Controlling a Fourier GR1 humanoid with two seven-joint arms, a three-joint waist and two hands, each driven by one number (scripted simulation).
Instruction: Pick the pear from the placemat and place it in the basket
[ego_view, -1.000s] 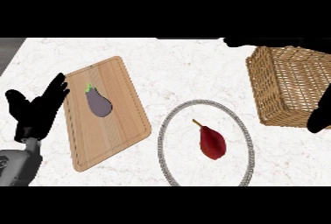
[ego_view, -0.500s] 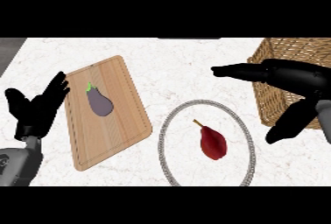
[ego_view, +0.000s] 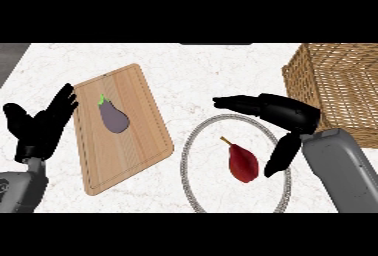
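Head view shows the pear lying on the round placemat, untouched. What has changed is the right hand: a second ago it was up by the basket, and it has since swung left and down, so that it now hovers over the mat's right side with fingers spread apart above the pear and thumb just beside it. The reach looks nearly done; closing on the fruit comes next. The left hand rests open at the left edge, unmoved, beside the cutting board with its eggplant on the worktop.
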